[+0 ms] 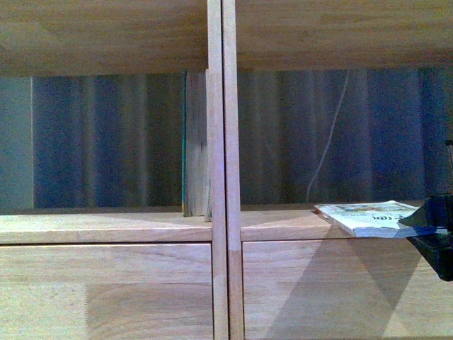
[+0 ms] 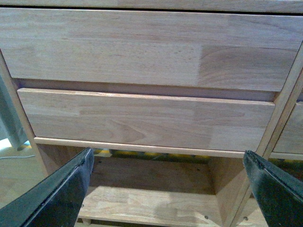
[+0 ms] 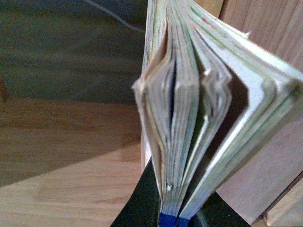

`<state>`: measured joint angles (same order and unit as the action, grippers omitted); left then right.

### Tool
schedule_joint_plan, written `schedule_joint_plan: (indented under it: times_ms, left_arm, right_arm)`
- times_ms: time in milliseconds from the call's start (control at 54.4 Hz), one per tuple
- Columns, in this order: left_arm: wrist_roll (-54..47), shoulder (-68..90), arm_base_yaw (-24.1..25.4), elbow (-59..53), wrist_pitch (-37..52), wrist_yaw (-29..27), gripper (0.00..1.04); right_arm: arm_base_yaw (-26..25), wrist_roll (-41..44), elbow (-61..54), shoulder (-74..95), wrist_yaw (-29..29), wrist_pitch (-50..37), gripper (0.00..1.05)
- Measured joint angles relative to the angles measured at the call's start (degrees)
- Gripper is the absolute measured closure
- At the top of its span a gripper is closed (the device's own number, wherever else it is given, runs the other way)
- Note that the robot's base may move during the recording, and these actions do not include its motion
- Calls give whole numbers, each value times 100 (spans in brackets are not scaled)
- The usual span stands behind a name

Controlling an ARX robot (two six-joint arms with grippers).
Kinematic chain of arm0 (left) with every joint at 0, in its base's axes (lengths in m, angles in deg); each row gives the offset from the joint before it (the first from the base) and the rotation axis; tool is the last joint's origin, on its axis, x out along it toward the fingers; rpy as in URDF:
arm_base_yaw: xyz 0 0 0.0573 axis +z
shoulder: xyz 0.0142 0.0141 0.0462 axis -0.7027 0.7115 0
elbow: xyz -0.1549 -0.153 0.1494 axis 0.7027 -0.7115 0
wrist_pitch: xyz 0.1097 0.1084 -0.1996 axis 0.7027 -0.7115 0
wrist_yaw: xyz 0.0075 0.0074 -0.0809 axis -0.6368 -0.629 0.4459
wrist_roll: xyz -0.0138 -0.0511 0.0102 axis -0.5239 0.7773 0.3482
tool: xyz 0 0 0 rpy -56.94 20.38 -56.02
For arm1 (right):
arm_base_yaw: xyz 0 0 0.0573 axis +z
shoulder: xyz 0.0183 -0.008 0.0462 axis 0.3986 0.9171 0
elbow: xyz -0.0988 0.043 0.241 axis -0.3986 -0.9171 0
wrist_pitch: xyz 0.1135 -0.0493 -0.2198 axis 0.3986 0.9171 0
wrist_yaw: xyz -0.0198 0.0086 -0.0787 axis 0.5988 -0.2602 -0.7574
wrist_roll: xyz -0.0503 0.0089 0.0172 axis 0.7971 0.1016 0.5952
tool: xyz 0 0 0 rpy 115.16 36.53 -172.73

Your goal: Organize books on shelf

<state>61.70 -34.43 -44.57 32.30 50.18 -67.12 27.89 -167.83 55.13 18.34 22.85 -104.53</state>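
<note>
A white book [image 1: 368, 216] with a colourful cover lies flat on the shelf board of the right compartment, its near edge held by my right gripper [image 1: 432, 237] at the picture's right edge. In the right wrist view this book [image 3: 189, 118] fans its pages open, and the right gripper [image 3: 175, 215] is shut on its lower edge. A dark teal book [image 1: 185, 142] stands upright in the left compartment against the shelf's central divider [image 1: 219, 142]. My left gripper [image 2: 168, 155] is open and empty, facing the drawer fronts [image 2: 142, 118].
Behind the open compartments hangs a dark striped curtain, with a thin white cable [image 1: 329, 134] in the right one. Below the drawers in the left wrist view sits a low shelf bottom board [image 2: 147, 203]. Drawer fronts [image 1: 106, 290] fill the lower front view.
</note>
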Motion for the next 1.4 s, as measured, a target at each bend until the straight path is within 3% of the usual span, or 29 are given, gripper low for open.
schedule_joint_plan:
  times_ms: [239, 276, 294, 349, 423, 478, 607, 827, 1048, 1158, 1250, 1397]
  left_arm:
    - [0, 0, 0, 0, 0, 0, 7]
    - [-33, 66, 76, 7, 4, 208, 7]
    - [-96, 186, 247, 26, 68, 874, 7]
    - [-162, 664, 752, 92, 448, 2111, 7]
    - [-127, 2151, 1764, 448, 1646, 4024, 7]
    - [-50, 3134, 2100, 831, 2435, 4583, 7]
    - [181, 4918, 2214, 1668, 3578, 4221, 7]
    - [1213, 6972, 1954, 3189, 3383, 4356, 7]
    - [2905, 7864, 1397, 4594, 3482, 4894, 7]
    - [4131, 8000, 1058, 4913, 4142, 5615, 7]
    - [5082, 7995, 691, 4951, 4817, 5895, 7]
    - [5818, 7879, 114, 4946, 5224, 5781, 7]
  right_arm:
    - [-59, -59, -24, -70, 358, -160, 97]
    - [-83, -57, -50, -125, 463, -190, 97]
    - [-103, -59, -70, -170, 549, -212, 97]
    - [-160, -57, -109, -289, 710, -262, 97]
    - [-289, -55, -149, -669, 1119, -428, 97]
    - [-420, -26, -151, -973, 1325, -509, 97]
    - [-651, 68, -199, -1593, 1729, -686, 97]
    - [-636, 240, -446, -2201, 2588, -1362, 97]
    - [-81, 896, -844, -2446, 3248, -2385, 97]
    - [240, 1368, -966, -2413, 3394, -2599, 97]
    - [409, 1705, -981, -2253, 3401, -2708, 97]
    - [466, 1816, -940, -1891, 3161, -2859, 97]
